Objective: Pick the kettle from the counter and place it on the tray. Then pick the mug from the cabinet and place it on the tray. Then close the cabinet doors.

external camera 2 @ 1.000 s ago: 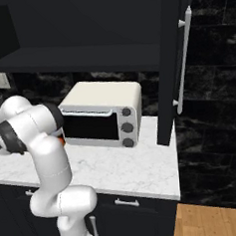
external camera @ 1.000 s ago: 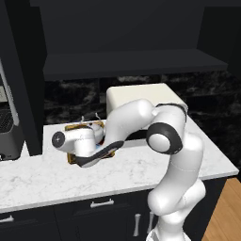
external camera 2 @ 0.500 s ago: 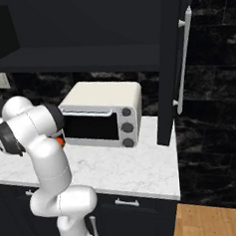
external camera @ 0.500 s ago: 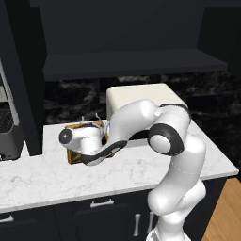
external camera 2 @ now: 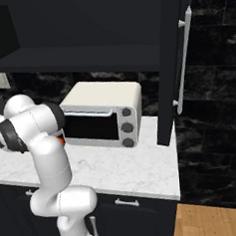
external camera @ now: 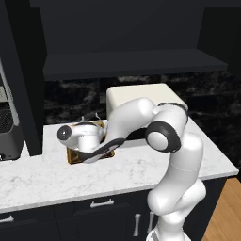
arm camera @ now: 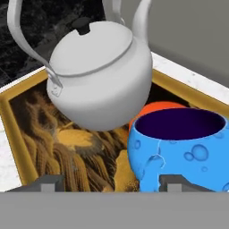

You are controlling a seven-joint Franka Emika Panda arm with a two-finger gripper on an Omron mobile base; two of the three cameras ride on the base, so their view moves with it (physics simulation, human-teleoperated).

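Now the blue mug [arm camera: 179, 150] is seen standing on the tray [arm camera: 18, 134] just beside the kettle [arm camera: 100, 74], near the gripper's open fingers, while the cabinet doors [external camera 2: 178, 61] overhead are left open.

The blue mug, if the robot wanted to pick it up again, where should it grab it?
Probably by the rim. The blue mug stands upright on the tray with its mouth open upward, so one finger could go inside and one outside the near wall. Coming from above on the side away from the kettle seems safest, since the kettle sits close beside it. Its handle points toward the gripper.
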